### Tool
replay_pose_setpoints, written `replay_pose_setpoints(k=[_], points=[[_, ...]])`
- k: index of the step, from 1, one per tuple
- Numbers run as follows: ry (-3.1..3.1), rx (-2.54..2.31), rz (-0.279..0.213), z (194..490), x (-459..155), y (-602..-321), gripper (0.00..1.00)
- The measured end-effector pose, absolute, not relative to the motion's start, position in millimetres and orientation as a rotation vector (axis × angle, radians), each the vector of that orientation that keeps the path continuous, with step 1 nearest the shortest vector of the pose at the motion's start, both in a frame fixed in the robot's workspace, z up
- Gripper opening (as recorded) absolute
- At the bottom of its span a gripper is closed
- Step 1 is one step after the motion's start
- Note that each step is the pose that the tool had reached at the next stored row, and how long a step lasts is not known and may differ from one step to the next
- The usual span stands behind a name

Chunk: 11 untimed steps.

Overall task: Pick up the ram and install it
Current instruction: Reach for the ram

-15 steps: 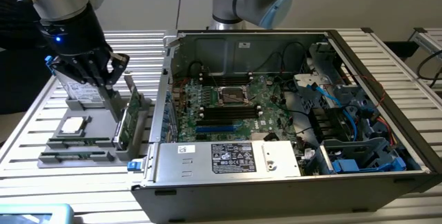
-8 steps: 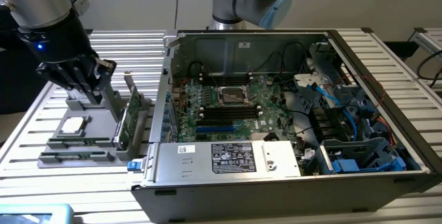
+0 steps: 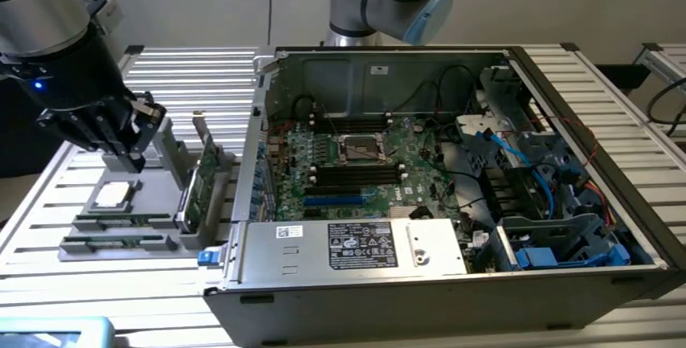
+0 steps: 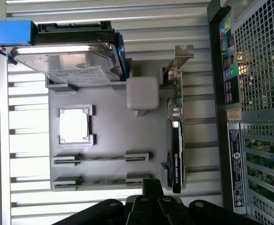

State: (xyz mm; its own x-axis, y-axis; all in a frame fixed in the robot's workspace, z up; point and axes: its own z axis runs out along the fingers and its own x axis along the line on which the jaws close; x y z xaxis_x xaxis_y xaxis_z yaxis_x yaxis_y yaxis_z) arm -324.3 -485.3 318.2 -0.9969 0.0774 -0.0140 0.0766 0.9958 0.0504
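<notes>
The claw (image 4: 148, 199) is sitting nearest the wrist camera. Its dark fingers (image 4: 108, 208) are clenching together on nothing, and the frame edge is cutting off their bases. One fingertip is covering an end holder of the second stick (image 4: 99, 181). The ram (image 4: 101, 158) is lying on edge in the grey tray (image 4: 108, 126), in the slot beside the processor (image 4: 73, 125). It is showing as a thin green strip, with chips and label too edge-on to make out. The expansion card (image 4: 176, 140) is standing at the tray's edge, near the computer case (image 3: 429, 300). Open bench (image 3: 43, 203) slats are lying beyond the tray on the exterior view's left.
</notes>
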Motion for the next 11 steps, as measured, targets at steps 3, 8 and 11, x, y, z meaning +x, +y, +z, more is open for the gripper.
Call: replay_pose_setpoints(k=[3, 8, 11], points=[[3.123, 0.120, 0.079, 317.1, -331.0, -489.1, 0.11], [3.123, 0.120, 0.079, 314.7, -346.0, -492.4, 0.11], [3.123, 0.120, 0.080, 312.8, -355.1, -493.3, 0.11]])
